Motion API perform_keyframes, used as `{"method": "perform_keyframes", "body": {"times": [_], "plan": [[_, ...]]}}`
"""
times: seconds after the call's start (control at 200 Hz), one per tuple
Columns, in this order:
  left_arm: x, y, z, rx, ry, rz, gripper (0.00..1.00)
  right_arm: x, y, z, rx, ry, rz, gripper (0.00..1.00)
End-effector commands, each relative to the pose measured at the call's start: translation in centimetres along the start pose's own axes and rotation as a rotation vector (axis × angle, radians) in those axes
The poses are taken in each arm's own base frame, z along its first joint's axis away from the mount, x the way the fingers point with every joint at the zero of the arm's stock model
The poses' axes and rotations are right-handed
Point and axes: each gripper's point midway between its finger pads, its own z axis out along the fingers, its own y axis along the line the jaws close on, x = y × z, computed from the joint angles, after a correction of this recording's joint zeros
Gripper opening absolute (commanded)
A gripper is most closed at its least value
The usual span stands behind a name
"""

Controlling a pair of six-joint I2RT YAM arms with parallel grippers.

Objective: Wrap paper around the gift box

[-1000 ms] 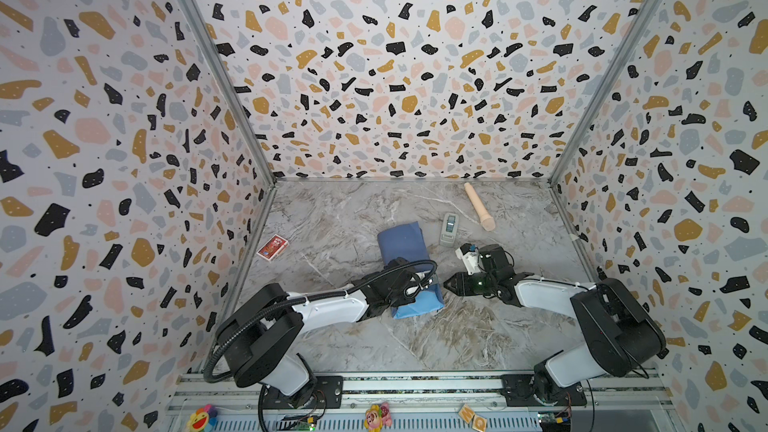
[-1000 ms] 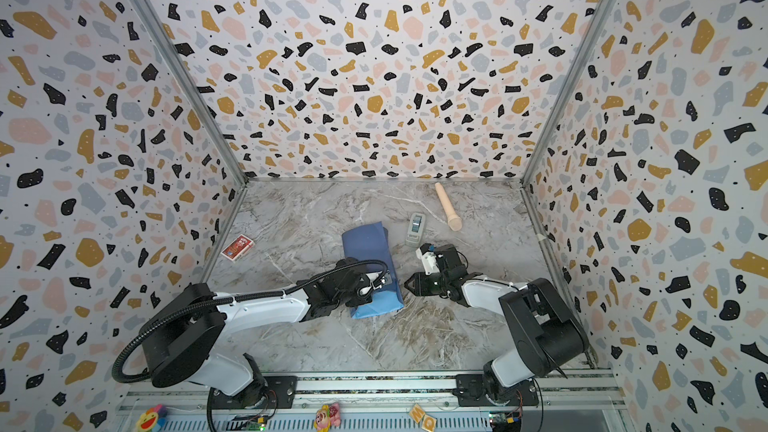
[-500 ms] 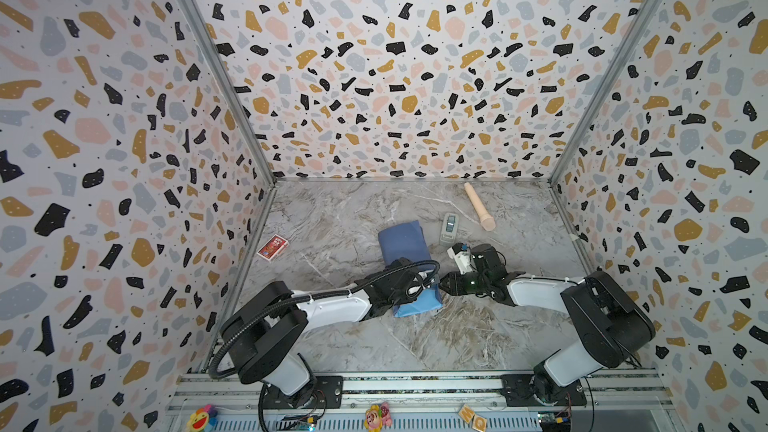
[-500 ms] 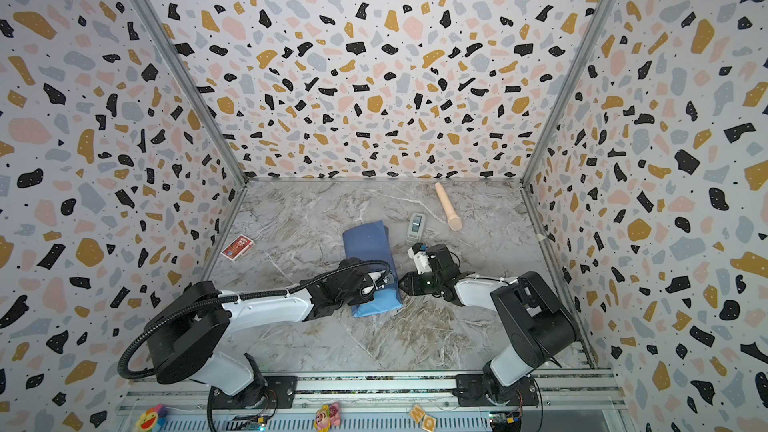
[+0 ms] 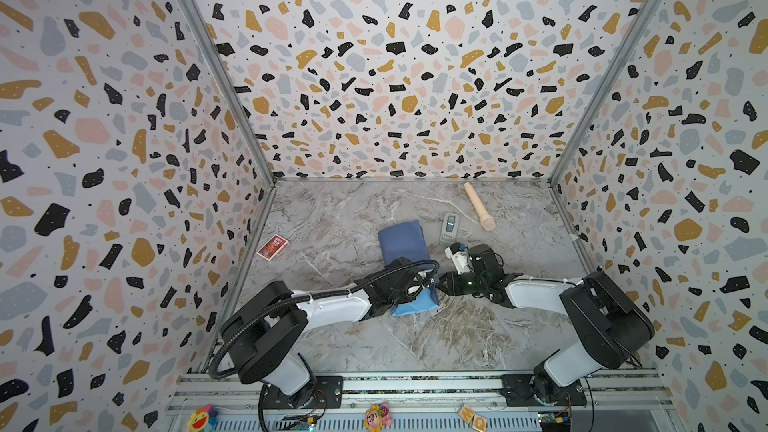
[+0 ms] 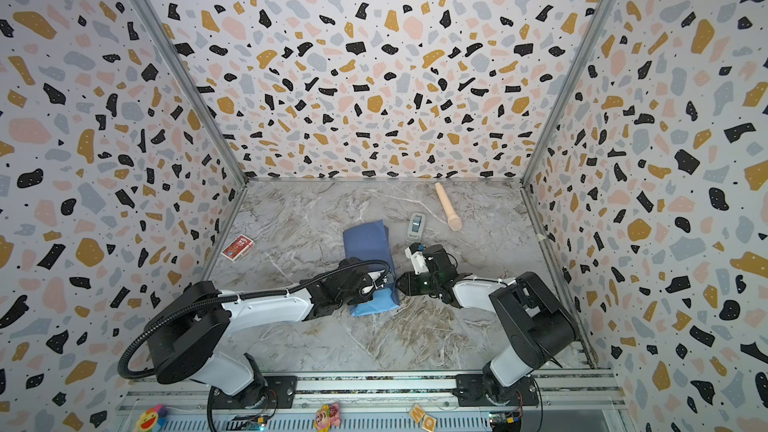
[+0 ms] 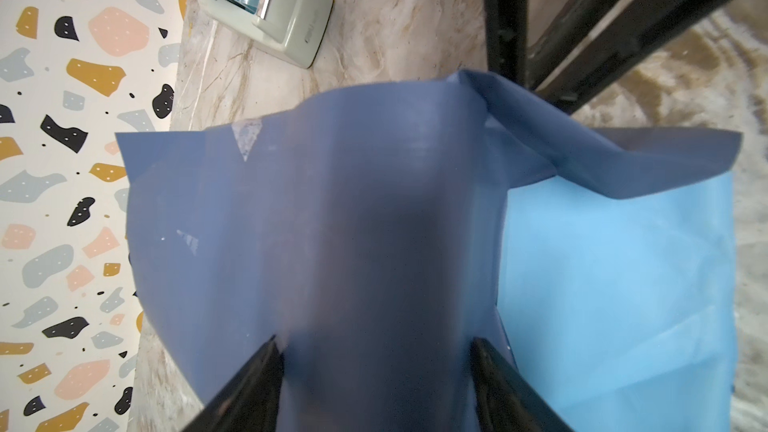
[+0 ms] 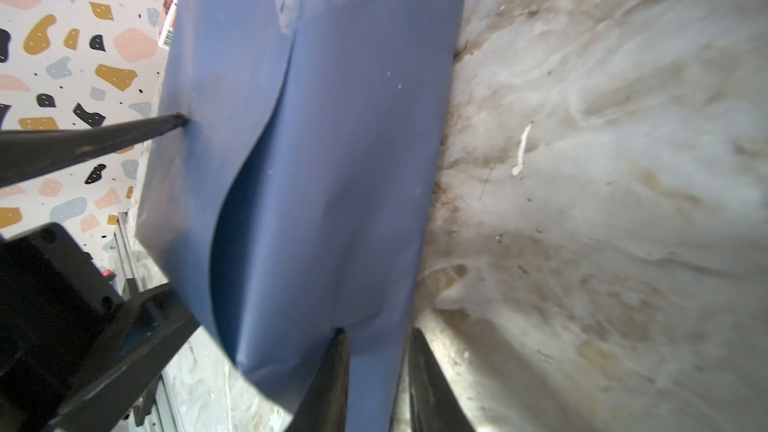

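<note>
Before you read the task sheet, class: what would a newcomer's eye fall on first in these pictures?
First, the loud speckled walls around a marble table. Then the blue paper bundle at its middle, where the left fingers press its sides and the right fingers straddle an edge. A red card pack lies by the left wall; a tape dispenser and a wooden stick lie farther back.

The paper (image 5: 404, 243) is folded into a bundle mid-table, duller blue face outward. Its sky-blue face is exposed at the near end.
</note>
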Motion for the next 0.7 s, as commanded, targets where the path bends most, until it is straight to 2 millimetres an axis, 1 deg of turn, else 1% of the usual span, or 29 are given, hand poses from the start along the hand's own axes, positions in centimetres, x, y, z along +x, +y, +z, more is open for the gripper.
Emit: {"method": "perform_keyframes", "body": {"times": [0.0, 0.395, 0.691], "plan": [[0.6, -1.1, 0.3, 0.036, 0.029, 0.025, 0.70, 0.0, 0.9, 0.3, -0.040, -0.015, 0.010, 0.24], [0.6, -1.1, 0.3, 0.034, 0.031, 0.023, 0.70, 0.9, 0.6, 0.1, -0.035, -0.039, 0.066, 0.22], [0.6, -1.1, 0.4, 0.036, 0.030, 0.022, 0.70, 1.4, 1.5, 0.7, -0.066, -0.037, 0.073, 0.19]]}}
